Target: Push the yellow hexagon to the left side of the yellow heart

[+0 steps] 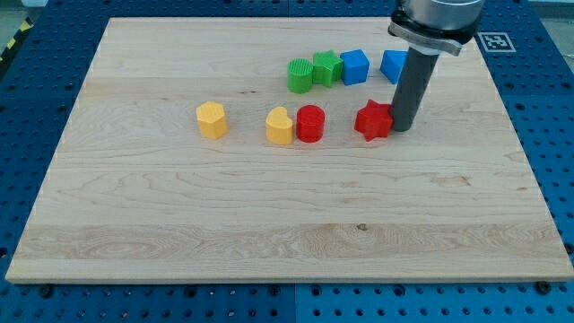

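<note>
1 yellow hexagon [212, 119] far left of my tip [401, 126].

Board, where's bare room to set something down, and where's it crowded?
Bare: the whole stretch below the block row to the board's bottom edge, and the left part beyond the yellow hexagon. Crowded: upper right, where green and blue blocks cluster and my tip touches the red star.

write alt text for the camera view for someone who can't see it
My tip rests beside a red star on a wooden board, far right of the yellow hexagon, which sits left of the yellow heart, apart from it.
</note>
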